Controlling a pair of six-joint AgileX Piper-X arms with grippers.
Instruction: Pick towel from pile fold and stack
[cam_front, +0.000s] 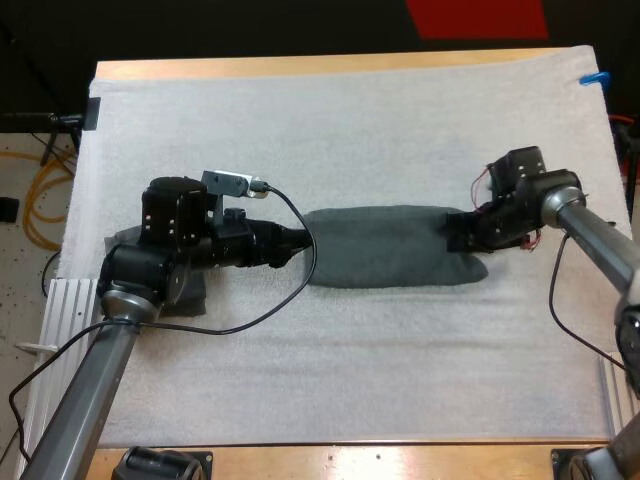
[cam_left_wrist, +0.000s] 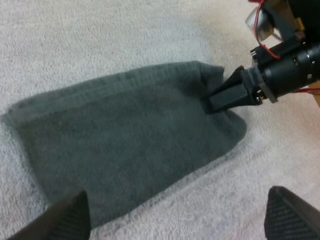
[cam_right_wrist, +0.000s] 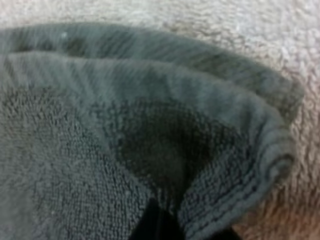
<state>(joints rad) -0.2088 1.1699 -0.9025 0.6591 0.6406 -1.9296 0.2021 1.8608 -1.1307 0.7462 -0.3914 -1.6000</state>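
Towel (cam_front: 390, 258) lay flat at the middle of the mat (cam_front: 350, 140) covering the bench (cam_front: 300, 66), folded over into a long band that ran between the two arms. Right pincer (cam_front: 458, 232) was closed on the towel's right end: the left wrist view showed it pinching the doubled edge there, and its own view showed a dark fingertip (cam_right_wrist: 152, 225) pressed into the folded layers. Left pincer (cam_front: 298, 243) hovered at the opposite end with its fingers (cam_left_wrist: 72, 215) standing well apart, gripping nothing. Judged from the looped surface and soft rolled edges, the towel is light, limp terry. It should sag and drape from any single hold, is unlikely to slip in a firm pinch, and should tolerate firm pressure. Best hold is likely at a corner or along a doubled edge, taking all layers at once so the fold keeps its alignment. Number of layers could not be counted. Left arm left the towel's left end mostly in sight in the high view but covered most of a dark cloth (cam_front: 190, 300) beneath it, probably the pile; its shape could not be made out. Second fingertip of the right pincer was cut off in its own view.
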